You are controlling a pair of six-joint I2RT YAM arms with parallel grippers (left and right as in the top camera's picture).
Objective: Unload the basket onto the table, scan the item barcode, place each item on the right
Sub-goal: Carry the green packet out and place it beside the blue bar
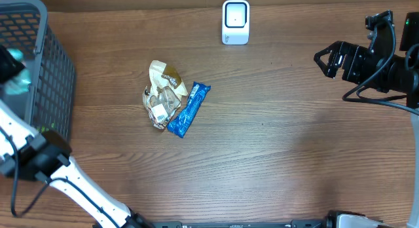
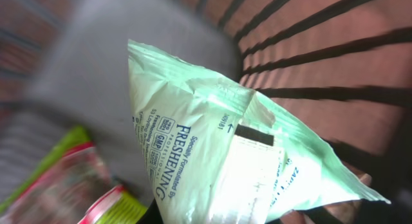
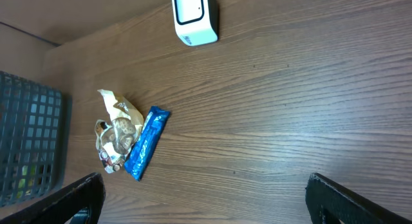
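Overhead, at the far left: left jaws [image 1: 9, 68] raised above the gray basket [image 1: 55, 57], pinched shut on a pale green wipes packet [image 1: 19, 84]. Up close in the left wrist view: gripped from below, long axis tilted up toward the left, a white label panel [image 2: 248, 179] turned to the lens, basket bars behind, other wrappers [image 2: 61, 185] lying underneath. No barcode legible on that panel; cannot tell which face carries it.

Well apart from the packet: white scanner [image 1: 236, 21], upright at the far edge of the tabletop [image 1: 281, 149], off to the right of the basket, past the beige snack bag [image 1: 162, 94] and blue bar [image 1: 190, 109] lying against each other mid-table.

Right jaws [image 1: 327, 59] spread wide and empty at the right side, nearer the scanner yet holding nothing.

Judged from this: calls for a carry rightward and away toward the scanner window, coded face turned to it. Left arm's job, packet already in its grip.
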